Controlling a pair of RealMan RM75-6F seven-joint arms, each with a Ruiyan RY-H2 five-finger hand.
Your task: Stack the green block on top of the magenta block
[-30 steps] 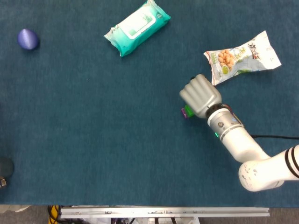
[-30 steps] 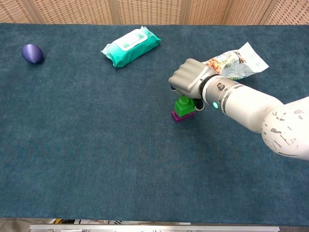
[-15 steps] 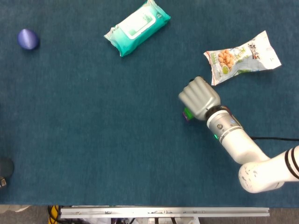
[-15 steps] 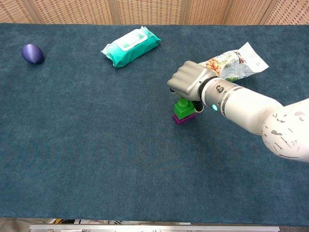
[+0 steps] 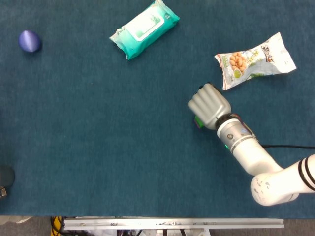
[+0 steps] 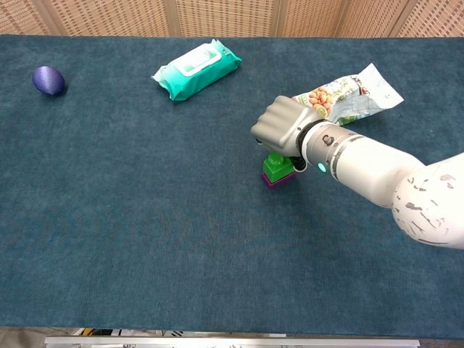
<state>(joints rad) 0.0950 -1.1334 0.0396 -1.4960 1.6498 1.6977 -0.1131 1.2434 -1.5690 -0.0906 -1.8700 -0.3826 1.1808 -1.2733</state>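
While its fingers curl down over the top of the green block [image 6: 277, 164], the robot's right hand [image 6: 281, 129] grips that block from above, near the middle of the blue cloth-covered table [image 6: 145, 217]. The green block sits on the magenta block [image 6: 278, 180], which rests on the cloth; from the head view the hand [image 5: 209, 105] hides most of the pair, leaving only a sliver of green and magenta at its left edge. Just beyond the hand lies a snack bag [image 6: 348, 94] printed with nuts. Farther back and to the left is a teal pack of wipes [image 6: 196, 67], and well apart at the far left, a purple ball [image 6: 48, 80].
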